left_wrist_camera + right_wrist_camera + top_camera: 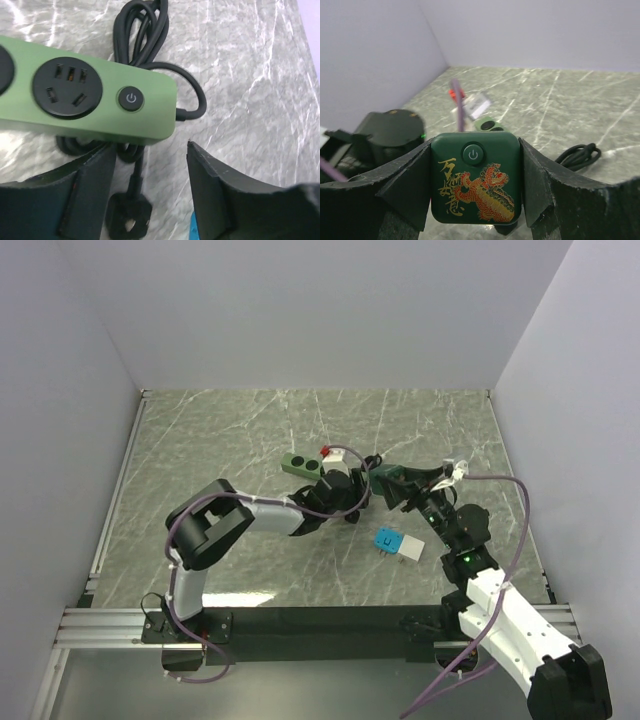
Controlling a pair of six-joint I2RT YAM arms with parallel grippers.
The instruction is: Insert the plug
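A light green power strip (115, 107) with a round socket (67, 87) and a power button (130, 98) lies on the marble table, also seen from above (303, 464). A black plug (127, 217) on its black cable (145, 30) lies on the table below the strip. My left gripper (150, 150) hovers over it, open; the plug rests loose beside the left finger (85, 190). My right gripper (475, 175) is shut on a dark green power cube (476, 177) with a gold and red dragon, held just right of the strip (390, 480).
A blue and white box (398, 543) lies on the table in front of both grippers. A red item (325, 451) sits on my left arm's wrist camera. Coiled black cable (577, 155) lies behind the cube. White walls enclose the table on three sides.
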